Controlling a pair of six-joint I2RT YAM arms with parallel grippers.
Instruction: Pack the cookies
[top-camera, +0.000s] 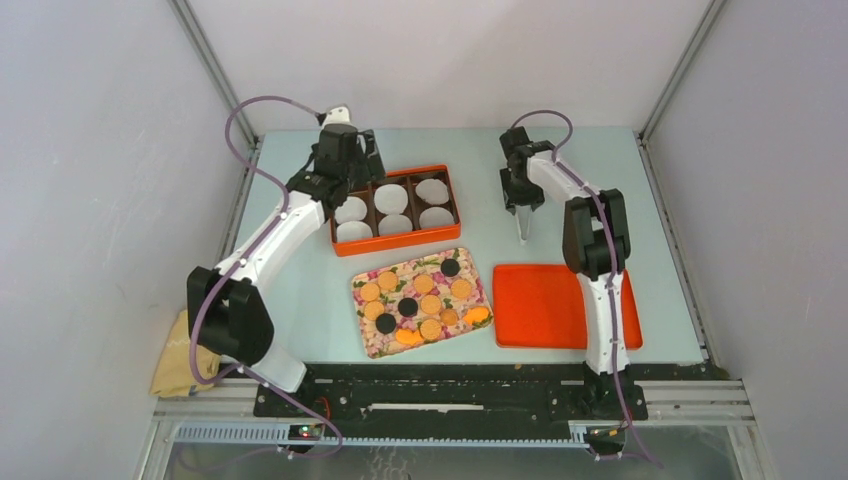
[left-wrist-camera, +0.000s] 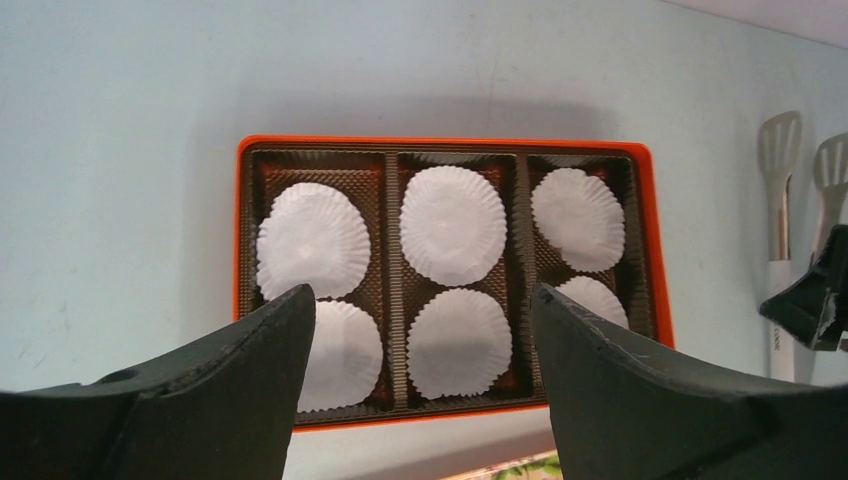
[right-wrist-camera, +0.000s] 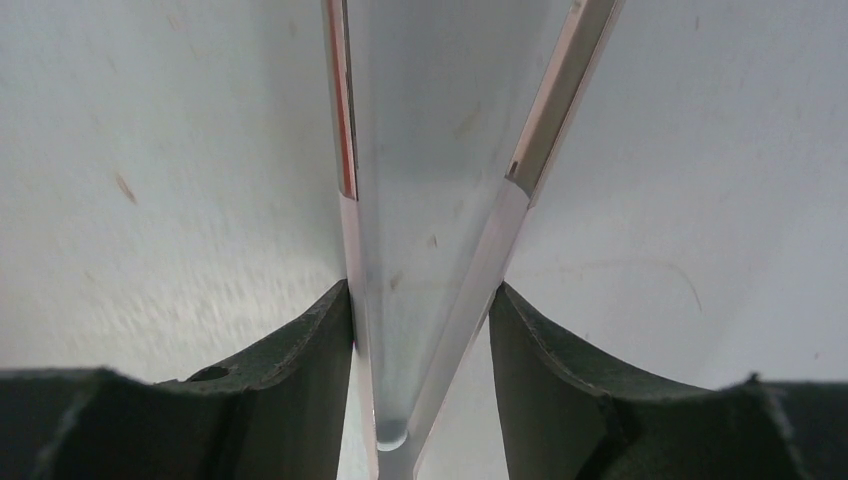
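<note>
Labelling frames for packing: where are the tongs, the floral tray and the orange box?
tongs (right-wrist-camera: 492, 250), right wrist view, right arm.
floral tray (top-camera: 374, 343), top view, bare near-left corner.
orange box (left-wrist-camera: 440, 143), left wrist view, far rim.

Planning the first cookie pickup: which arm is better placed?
Right, likely. The right claw grips the tongs, a pad on each blade, so it can go for the cookies. The left claw hangs open and empty over the box.

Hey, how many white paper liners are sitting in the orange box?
6, none apparently hidden. The orange box has three compartments, each holding a far and a near liner: left; middle; right.
</note>
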